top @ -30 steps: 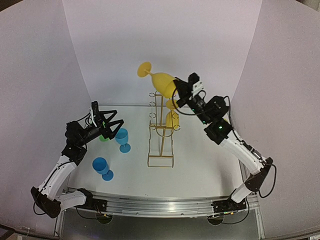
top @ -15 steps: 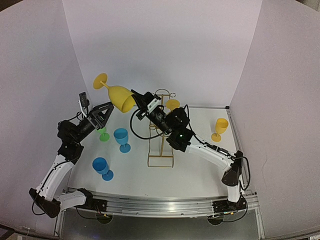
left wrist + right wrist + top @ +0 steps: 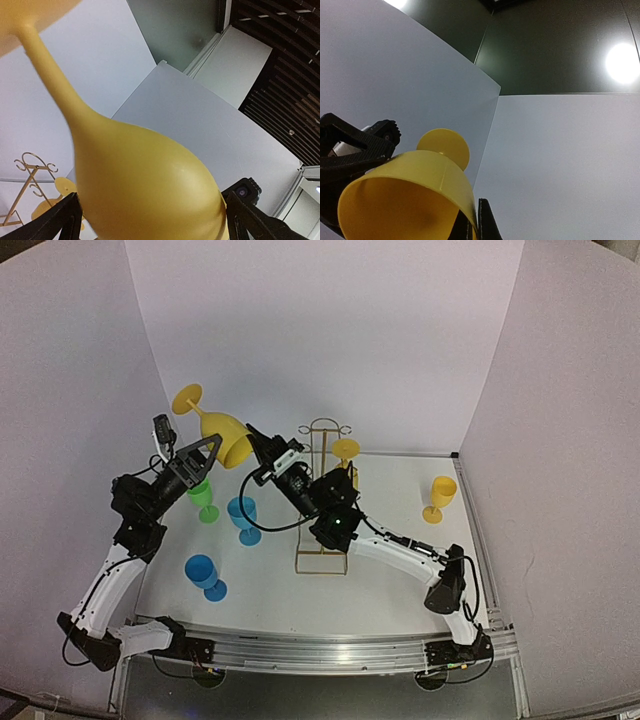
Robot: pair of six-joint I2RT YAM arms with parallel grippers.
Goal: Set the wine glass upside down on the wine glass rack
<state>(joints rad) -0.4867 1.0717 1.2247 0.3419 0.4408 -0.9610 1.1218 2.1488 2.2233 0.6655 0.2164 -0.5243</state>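
The yellow wine glass (image 3: pixel 226 433) hangs in the air left of the rack, tilted, with its foot up and to the left. My right gripper (image 3: pixel 254 446) is shut on its rim (image 3: pixel 465 200), one finger inside the bowl and one outside. My left gripper (image 3: pixel 207 452) is open and raised, its fingers (image 3: pixel 59 221) standing on either side of the bowl (image 3: pixel 145 185). The gold wire wine glass rack (image 3: pixel 324 490) stands mid-table and carries another yellow glass (image 3: pixel 345 451).
A green glass (image 3: pixel 205 502) and two blue glasses (image 3: pixel 243 518) (image 3: pixel 204 575) stand under and near the left arm. A further yellow glass (image 3: pixel 440 496) stands at the right. The rack (image 3: pixel 25 182) shows low in the left wrist view.
The right arm has swung the yellow glass from above the rack far to the left. The left gripper has moved over to the yellow glass and now straddles the bowl.
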